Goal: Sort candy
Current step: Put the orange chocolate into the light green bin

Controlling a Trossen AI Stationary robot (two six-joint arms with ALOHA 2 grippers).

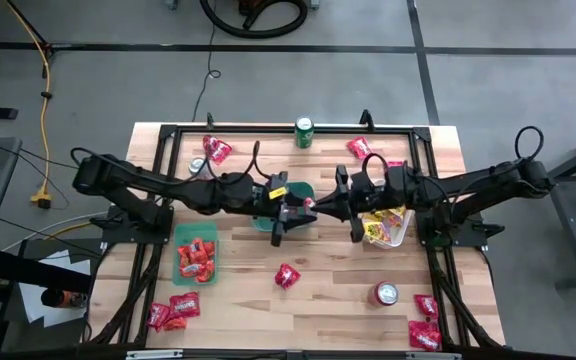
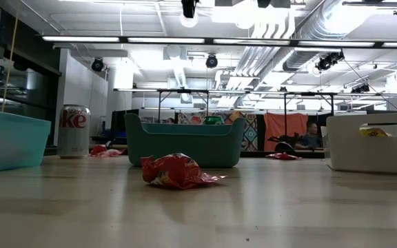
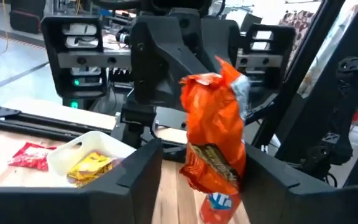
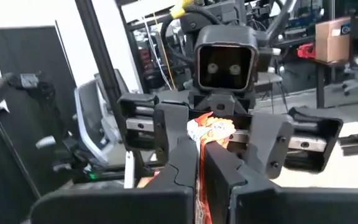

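- While both arms meet over mid-surface [image 1: 328,295], an orange candy [image 3: 215,134] hangs between them.
- Right pincer [image 4: 202,152] is clamped narrow on it; left pincer [image 3: 207,171] stands wide around it.
- Light, crinkly, slippery foil: pinch flat across a sealed edge.

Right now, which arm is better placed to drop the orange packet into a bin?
Right, probably. The right gripper is shut on the orange packet, while the left gripper is open around it. Both meet above the green bin.
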